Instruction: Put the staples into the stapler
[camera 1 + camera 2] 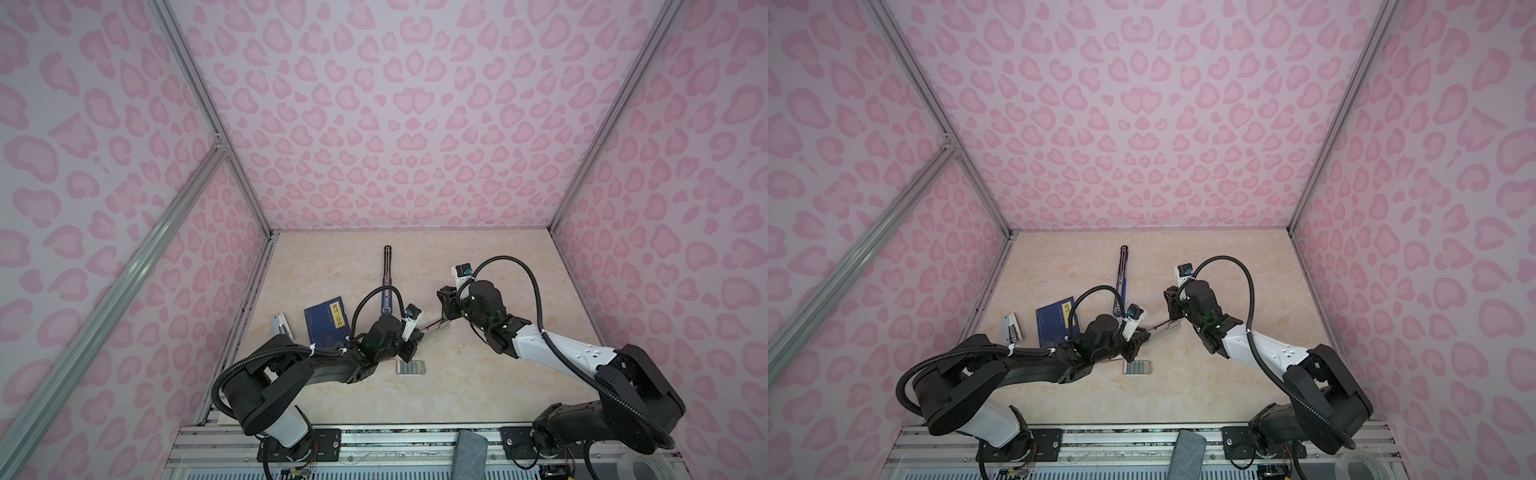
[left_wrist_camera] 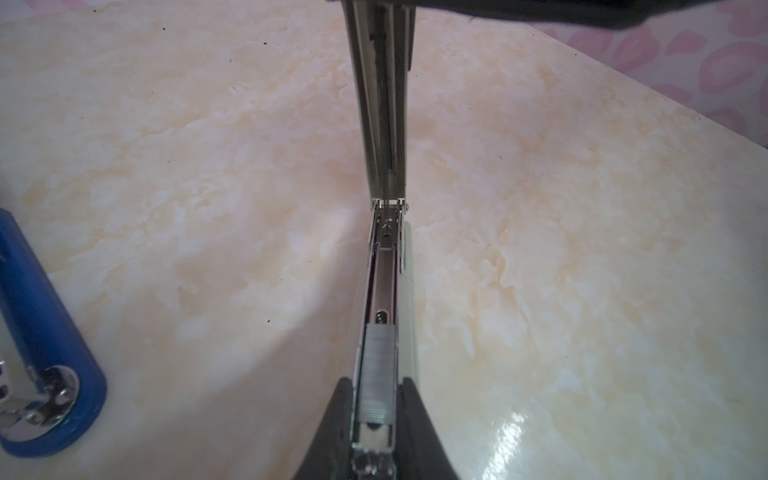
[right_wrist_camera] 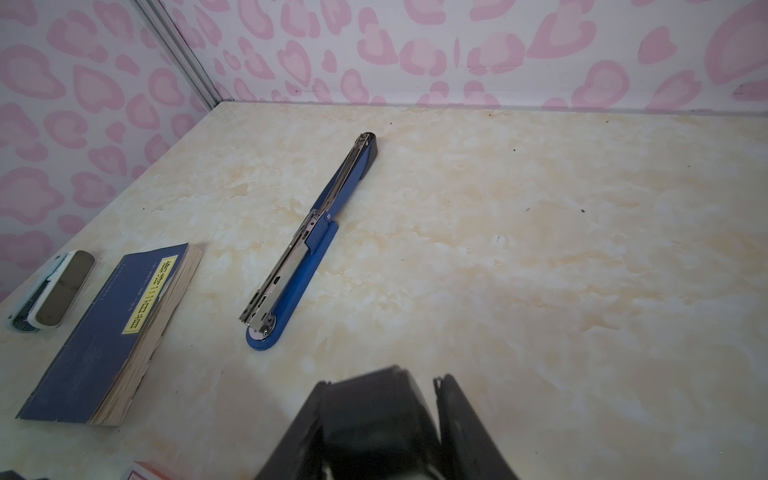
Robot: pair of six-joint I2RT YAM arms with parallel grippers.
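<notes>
- though the left arm covers most of the left hand (image 2: 376, 399) in both top views, its wrist view shows the fingers (image 2: 332, 415) pinching the open stapler (image 2: 384, 266) by the sides of its channel, near the middle of the surface (image 1: 478, 395).
- the staples (image 2: 377, 374), one grey strip, lie in that channel just ahead of the fingers; the channel's front end is cut off by the picture edge.
- whether the stapler rests on the surface or hangs above it cannot be told.
- more grey strips sit in the pale tray (image 1: 411, 368) toward the near edge, too small to count.
- the lid (image 2: 382, 104) swings away from the channel and runs under a dark blurred shape, which hides its tip.
- the right hand (image 3: 432, 380) shows blurred fingers well apart with the lid's dark end between them, cropped below; in both top views it meets the lid's end, but i cannot tell whether it pinches it.
- the blue stapler (image 3: 307, 249) lies opened flat, from near the far edge toward the middle; in both top views the left arm's cable crosses its near end.
- the dark blue book (image 3: 104, 332) and the pale small stapler (image 3: 54, 291) lie near the left edge; the left arm hides the book's near corner in both top views.
- a red-and-white corner (image 3: 141, 471) is cut off, and what it belongs to cannot be told.
</notes>
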